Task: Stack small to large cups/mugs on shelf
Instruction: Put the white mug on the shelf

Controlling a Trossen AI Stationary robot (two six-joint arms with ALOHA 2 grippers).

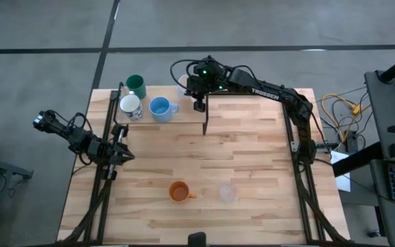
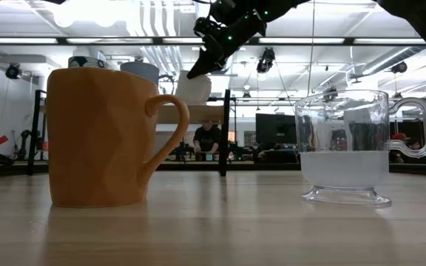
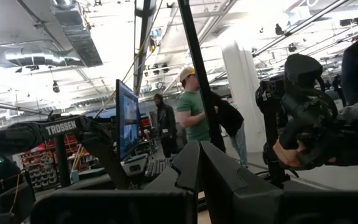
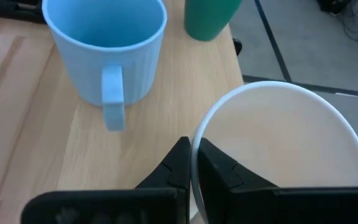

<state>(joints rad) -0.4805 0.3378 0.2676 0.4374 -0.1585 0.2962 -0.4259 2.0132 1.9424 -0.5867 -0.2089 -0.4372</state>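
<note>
Up on the shelf [image 1: 184, 116], right gripper [image 4: 191, 163] pinched the white cup's [image 4: 291, 149] rim; left gripper [image 1: 125, 154] idled clenched.

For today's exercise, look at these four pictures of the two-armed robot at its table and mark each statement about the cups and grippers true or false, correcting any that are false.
1. The right gripper is shut on the rim of a white cup. True.
2. The orange cup stands on the shelf. False: it stands on the big tabletop, near the front edge.
3. The light blue cup stands on the shelf beside the dark green cup. True.
4. The left gripper holds the clear cup. False: it is shut on nothing, at the table's left side, far from that cup.
5. The clear cup lies on its side. False: it stands upright.
</note>
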